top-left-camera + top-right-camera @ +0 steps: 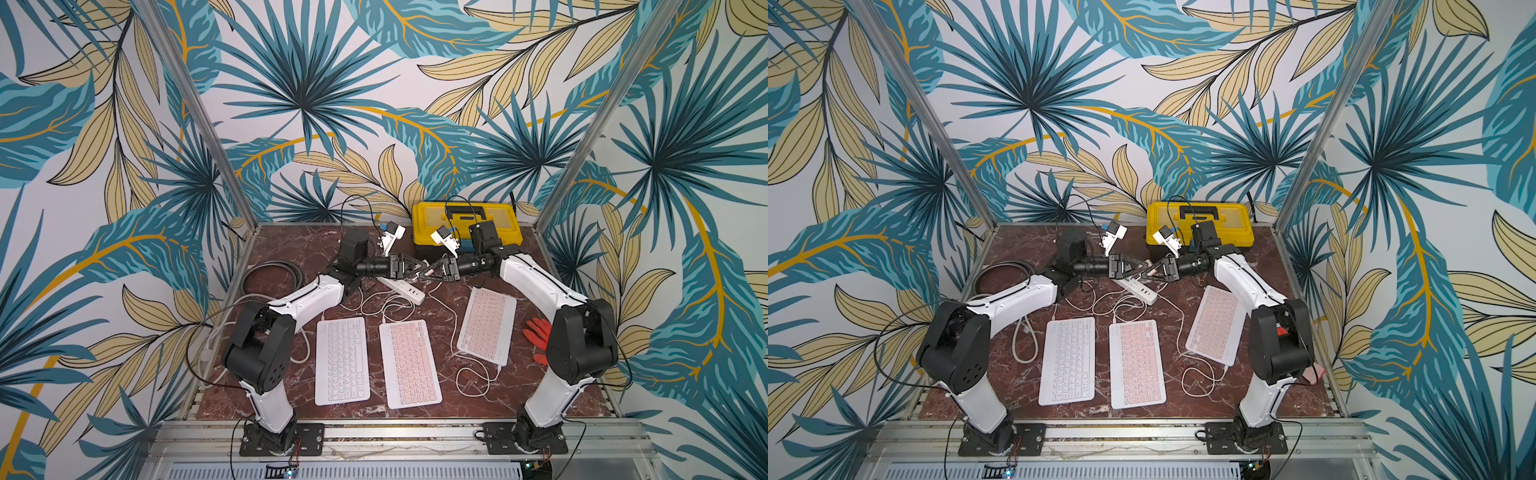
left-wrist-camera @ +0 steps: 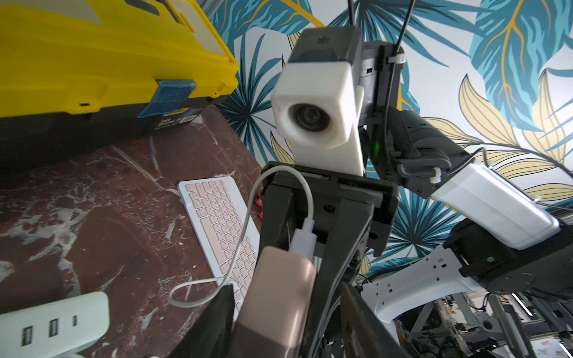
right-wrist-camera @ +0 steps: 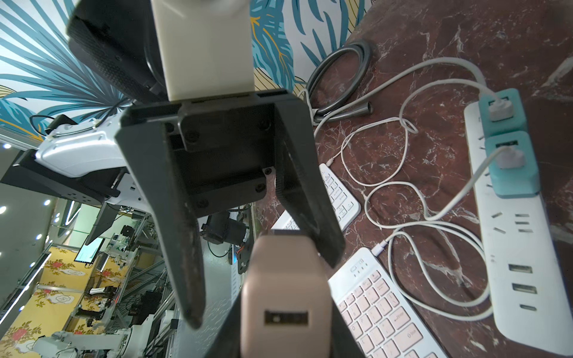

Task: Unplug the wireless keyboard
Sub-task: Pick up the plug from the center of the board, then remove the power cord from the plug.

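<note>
Pink adapter [image 3: 285,279] lies lengthwise, port toward right claw [image 1: 420,274], back toward left claw [image 3: 263,288].

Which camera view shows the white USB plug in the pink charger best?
The left wrist view: the white USB plug is large there, seated in the pink charger. The right wrist view shows the charger's empty port, not the plug. In both top views the plug is too small to make out.

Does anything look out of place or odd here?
A red glove lies by the right arm, unrelated to the task. Also, the white cable plugged into the pink charger block loops across the right end effector holding it and might snag.
</note>
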Motion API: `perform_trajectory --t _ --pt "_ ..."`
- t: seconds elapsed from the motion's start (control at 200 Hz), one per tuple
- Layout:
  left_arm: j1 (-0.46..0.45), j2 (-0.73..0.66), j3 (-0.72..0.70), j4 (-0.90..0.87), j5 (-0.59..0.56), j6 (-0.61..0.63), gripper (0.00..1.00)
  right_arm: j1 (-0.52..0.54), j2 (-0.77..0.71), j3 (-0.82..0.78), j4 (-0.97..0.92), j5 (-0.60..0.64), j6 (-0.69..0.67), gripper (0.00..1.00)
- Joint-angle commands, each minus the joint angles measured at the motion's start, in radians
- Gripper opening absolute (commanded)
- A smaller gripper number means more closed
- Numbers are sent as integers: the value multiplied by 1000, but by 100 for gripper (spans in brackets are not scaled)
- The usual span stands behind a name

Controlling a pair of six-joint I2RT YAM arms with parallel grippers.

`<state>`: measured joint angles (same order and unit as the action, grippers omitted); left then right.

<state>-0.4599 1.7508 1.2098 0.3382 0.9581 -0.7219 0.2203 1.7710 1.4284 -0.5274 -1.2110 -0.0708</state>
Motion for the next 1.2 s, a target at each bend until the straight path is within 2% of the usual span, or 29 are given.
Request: perform_trajectory --t 0.0,0.11,0.255,0.405,0.466,0.511,0.721,0.806,1.041,1.196 --pt "13 -7 -18 105 42 -48 52 0 -15 -19 35 -57 14 12" --pt "2 3 -7 120 66 -60 48 0 -12 -22 40 -58 22 12" --pt "-3 3 -10 128 67 -72 31 1 -19 -33 76 -66 47 12" --pt "-3 8 0 127 78 -84 24 1 -11 -29 83 -64 63 13" --pt "-4 13 4 127 85 -88 14 1 -8 -29 83 -55 70 16" --pt "-5 13 3 127 83 -91 0 1 -10 -31 85 -28 83 19" --pt "3 3 -14 127 64 -88 0 -5 -37 -66 130 159 170 42" --pt "18 -1 -33 127 22 -93 0 -17 -56 -95 176 191 213 49" --pt "48 -8 -90 128 -102 -78 0 -36 -71 -125 199 262 312 52" --pt "42 -15 -132 127 -196 -41 0 -35 -68 -148 268 343 522 49"
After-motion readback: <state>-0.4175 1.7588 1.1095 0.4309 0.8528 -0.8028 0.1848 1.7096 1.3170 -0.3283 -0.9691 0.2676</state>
